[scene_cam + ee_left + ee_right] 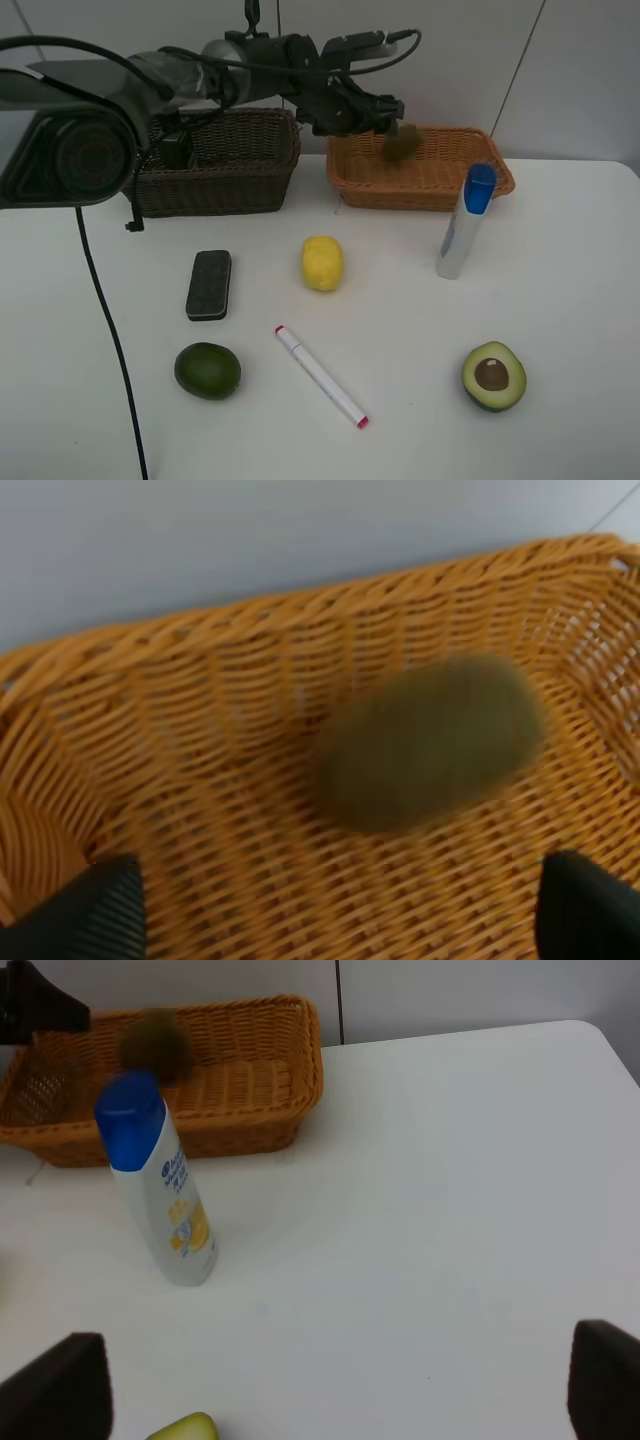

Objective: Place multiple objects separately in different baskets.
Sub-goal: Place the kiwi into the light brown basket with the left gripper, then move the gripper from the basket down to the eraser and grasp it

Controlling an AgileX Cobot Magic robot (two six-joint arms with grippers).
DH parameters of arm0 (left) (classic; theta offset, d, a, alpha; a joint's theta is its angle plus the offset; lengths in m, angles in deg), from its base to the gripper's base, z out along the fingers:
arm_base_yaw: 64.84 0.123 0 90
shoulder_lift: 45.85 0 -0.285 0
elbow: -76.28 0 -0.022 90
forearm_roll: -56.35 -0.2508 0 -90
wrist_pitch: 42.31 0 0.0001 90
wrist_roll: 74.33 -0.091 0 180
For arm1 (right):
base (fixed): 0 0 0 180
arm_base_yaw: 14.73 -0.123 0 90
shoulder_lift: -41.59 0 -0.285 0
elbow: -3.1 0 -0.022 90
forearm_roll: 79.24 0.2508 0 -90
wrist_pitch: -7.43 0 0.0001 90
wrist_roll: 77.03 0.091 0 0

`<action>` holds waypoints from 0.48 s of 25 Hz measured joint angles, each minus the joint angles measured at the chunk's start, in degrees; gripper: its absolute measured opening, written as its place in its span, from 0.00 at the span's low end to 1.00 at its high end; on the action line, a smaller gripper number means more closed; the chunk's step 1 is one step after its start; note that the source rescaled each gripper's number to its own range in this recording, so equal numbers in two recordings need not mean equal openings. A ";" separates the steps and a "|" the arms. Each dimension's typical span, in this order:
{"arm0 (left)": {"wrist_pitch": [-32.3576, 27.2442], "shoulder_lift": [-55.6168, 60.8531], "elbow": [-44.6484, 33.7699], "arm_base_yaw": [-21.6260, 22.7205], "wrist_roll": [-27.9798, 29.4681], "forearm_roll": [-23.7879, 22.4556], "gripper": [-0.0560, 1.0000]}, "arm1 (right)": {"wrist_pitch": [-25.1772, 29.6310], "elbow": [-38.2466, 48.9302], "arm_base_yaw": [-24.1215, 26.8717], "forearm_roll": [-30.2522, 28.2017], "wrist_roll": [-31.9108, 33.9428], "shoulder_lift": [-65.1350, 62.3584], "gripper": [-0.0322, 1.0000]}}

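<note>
Nearest the camera on the white tabletop (pixel 560 300), a white marker (pixel 321 377) lies on a diagonal, its pink tip toward the front right and its other end toward the back left. To its left sits a whole avocado (pixel 207 370), long axis running side to side. To its right is a halved avocado (pixel 494 376), cut face up with the brown pit showing.

Farther back, a black eraser (pixel 208 285) lies flat with its long axis running front to back. A yellow lemon (pixel 322 263) beside it points much the same way. To the right a white tube (pixel 465 222) stands on its base, blue cap up. Its label carries blue lettering over a yellow patch, too small to read.

At the far edge, a dark brown basket (pixel 230 165) stands on the left and a shallower orange-tan basket (pixel 420 175) on the right, long sides facing the camera.

The left arm (pixel 250 60) reaches across the dark basket to the orange-tan one. The left pincer (pixel 340 920) stands released above it, black fingertips (pixel 100 915) spread wide. The brown kiwi (pixel 430 742) is an oval blur inside the basket's walls, clear of both fingertips and slanted across the weave.

The right pincer (pixel 340 1390) is also released, gripping nothing, over bare tabletop near the tube.
</note>
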 joint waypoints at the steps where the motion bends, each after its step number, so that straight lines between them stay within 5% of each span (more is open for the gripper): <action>1: -0.52 0.12 0.38 0.00 0.00 0.00 1.00 | 0.00 0.00 0.00 0.00 0.00 0.00 1.00; 5: -9.33 2.09 2.46 0.00 0.00 -0.32 1.00 | 0.00 0.00 0.00 0.00 0.00 0.00 1.00; 12: -40.75 12.91 6.73 0.00 6.55 -2.77 1.00 | 0.00 0.00 0.00 0.00 0.00 0.00 1.00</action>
